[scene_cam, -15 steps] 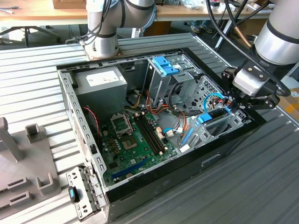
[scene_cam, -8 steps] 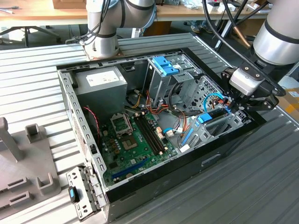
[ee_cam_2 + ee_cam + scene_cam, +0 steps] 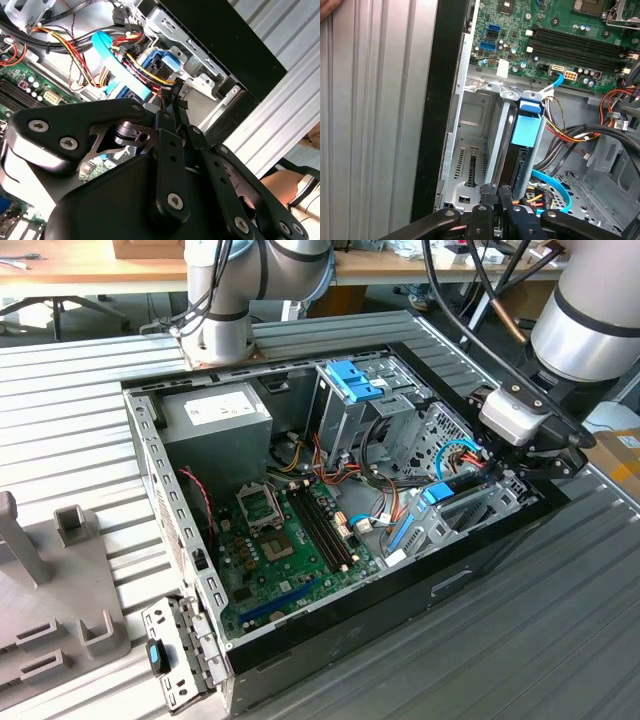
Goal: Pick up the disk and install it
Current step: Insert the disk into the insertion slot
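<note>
A: So, where is the disk sitting?
B: It is standing on edge in the drive bay along the computer case's edge. The hand, fingers drawn narrow, is hanging just beside its end.

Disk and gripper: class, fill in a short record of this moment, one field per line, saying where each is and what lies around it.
disk: on edge in the bay, dark body seen edge-on
blue tab: on the disk's end nearer the motherboard
gripper: at the disk's opposite end
bay: grey metal, against the black wall
case: open, lying on a ribbed table
seating: cannot tell if the disk is fully home
</note>
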{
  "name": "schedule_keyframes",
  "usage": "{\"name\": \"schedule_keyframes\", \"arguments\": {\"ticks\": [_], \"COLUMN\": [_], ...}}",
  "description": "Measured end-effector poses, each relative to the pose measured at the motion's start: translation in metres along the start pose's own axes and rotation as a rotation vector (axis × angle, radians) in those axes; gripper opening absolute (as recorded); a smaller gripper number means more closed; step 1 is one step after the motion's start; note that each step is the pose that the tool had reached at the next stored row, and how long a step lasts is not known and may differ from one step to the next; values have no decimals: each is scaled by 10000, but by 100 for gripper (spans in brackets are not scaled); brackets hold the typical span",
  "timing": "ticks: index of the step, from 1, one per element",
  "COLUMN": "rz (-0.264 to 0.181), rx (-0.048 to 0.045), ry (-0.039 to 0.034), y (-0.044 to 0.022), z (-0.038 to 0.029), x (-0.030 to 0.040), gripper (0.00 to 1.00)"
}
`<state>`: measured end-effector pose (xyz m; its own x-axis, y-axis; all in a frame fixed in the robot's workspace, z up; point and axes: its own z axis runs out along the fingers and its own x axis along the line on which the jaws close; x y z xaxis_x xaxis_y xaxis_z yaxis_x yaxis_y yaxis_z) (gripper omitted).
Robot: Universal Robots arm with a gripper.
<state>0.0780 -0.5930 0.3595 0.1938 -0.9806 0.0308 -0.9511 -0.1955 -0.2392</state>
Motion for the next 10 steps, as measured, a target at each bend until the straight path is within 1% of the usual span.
{"name": "schedule_keyframes", "arguments": {"ticks": [4, 7, 10], "rz": [130, 285, 363], "rx": [-3, -8, -10], "ry": [27, 65, 83], "y": [26, 35, 44], "z": [5, 16, 19], "x": [-51, -60, -76], "gripper": [17, 17, 17]}}
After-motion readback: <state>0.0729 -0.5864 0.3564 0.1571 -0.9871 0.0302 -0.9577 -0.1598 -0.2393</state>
